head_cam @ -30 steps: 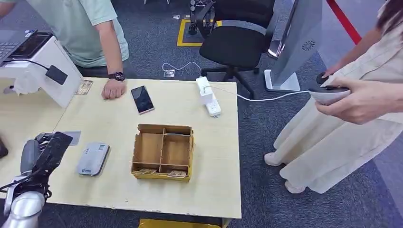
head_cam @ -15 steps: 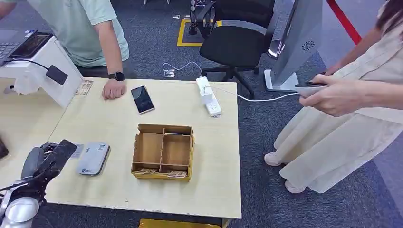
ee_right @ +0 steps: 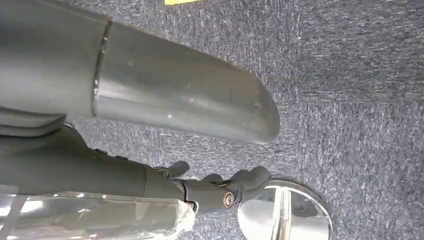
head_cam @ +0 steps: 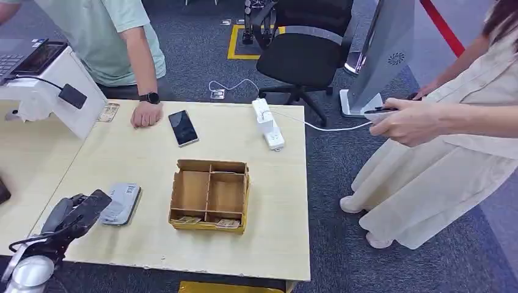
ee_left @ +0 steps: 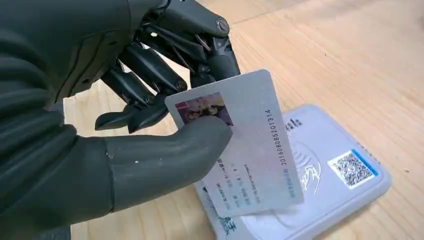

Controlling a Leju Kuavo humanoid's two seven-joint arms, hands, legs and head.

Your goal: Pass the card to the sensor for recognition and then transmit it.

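My left hand [head_cam: 78,215] hovers at the table's front left and pinches a white ID card [ee_left: 250,150] between thumb and fingers. The card carries a small photo and printed numbers. It hangs tilted just above the grey card reader [ee_left: 330,170], overlapping its near end; I cannot tell whether it touches. In the head view the reader [head_cam: 121,203] lies flat just right of that hand. My left hand [ee_left: 140,95] has its other fingers curled in toward the palm. My right hand [ee_right: 220,187] hangs over grey carpet, thumb apart from the fingers, holding nothing.
A cardboard divider box [head_cam: 209,195] with cards in its front slots sits mid-table. A phone [head_cam: 182,127] and a power strip [head_cam: 269,125] lie farther back. One person's fist [head_cam: 145,114] rests on the far edge. Another person [head_cam: 427,122] stands right holding a device.
My left hand has carried the card to the right, from beside the reader to over its near end. The person on the right has shifted the device to the left.
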